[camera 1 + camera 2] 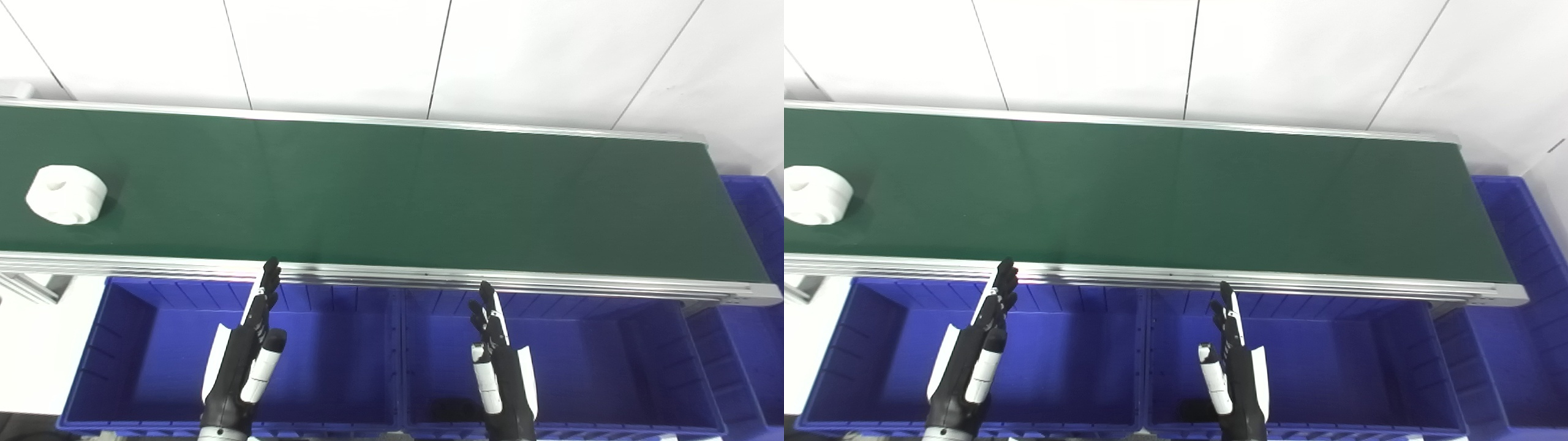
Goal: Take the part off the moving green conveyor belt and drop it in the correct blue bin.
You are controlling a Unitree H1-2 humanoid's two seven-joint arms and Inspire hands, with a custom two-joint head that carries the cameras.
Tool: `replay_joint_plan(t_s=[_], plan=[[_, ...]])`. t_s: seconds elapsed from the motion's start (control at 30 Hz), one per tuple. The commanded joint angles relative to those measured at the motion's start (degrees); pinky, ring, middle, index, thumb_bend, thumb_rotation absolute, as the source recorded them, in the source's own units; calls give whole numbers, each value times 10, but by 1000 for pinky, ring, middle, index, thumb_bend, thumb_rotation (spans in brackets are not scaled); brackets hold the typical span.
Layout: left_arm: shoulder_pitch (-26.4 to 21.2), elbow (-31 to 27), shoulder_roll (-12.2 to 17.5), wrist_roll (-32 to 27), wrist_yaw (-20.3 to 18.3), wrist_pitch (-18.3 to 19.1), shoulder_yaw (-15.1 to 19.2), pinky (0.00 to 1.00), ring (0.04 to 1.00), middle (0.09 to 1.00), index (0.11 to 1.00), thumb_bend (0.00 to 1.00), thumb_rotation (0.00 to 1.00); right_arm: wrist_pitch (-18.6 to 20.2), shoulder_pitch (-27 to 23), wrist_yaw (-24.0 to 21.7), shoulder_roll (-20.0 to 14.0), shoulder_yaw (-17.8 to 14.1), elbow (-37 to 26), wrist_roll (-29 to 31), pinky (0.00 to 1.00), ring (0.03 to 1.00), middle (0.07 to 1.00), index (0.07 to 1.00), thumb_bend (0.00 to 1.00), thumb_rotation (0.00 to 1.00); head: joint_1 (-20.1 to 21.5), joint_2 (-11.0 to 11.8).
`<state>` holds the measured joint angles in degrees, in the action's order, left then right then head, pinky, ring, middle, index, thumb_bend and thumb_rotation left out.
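The white ring-shaped plastic part (66,195) lies far left on the green conveyor belt (392,196), well apart from my hands. My left hand (245,361) and right hand (499,367) hover empty, fingers straight, above the blue plastic bins (401,343). Reaching late, I risk missing it or clipping the aluminium belt rail (392,274). The belt ahead lies open.

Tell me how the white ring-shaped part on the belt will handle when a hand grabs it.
The white ring-shaped part looks like a solid, thick-walled piece, so probably stiff. It lies flat on the green conveyor belt, so it is unlikely to roll or tip. Its smooth rounded side may slip in the fingers.
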<state>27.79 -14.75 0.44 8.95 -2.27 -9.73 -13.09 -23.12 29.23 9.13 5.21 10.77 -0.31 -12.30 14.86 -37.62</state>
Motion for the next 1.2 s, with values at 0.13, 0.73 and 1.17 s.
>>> replay_joint_plan(t_s=[0.13, 0.73, 1.17], plan=[[-1, -8, -10, 6, 8, -14, -2, 1000, 1000, 1000, 1000, 746, 1000, -7, -1, -10, -2, 0, -9, 7, 961, 961, 1000, 1000, 803, 1000, -4, 1], [-1, -3, -11, 16, 8, -17, -2, 1000, 1000, 1000, 1000, 747, 1000, -21, -1, -12, -6, 0, -4, 9, 950, 944, 998, 993, 795, 1000, -11, 6], [1, -1, -16, 19, 9, -8, -4, 1000, 1000, 1000, 1000, 754, 1000, -28, -4, -16, -14, -2, 2, 15, 954, 956, 1000, 1000, 766, 1000, -31, 21]])
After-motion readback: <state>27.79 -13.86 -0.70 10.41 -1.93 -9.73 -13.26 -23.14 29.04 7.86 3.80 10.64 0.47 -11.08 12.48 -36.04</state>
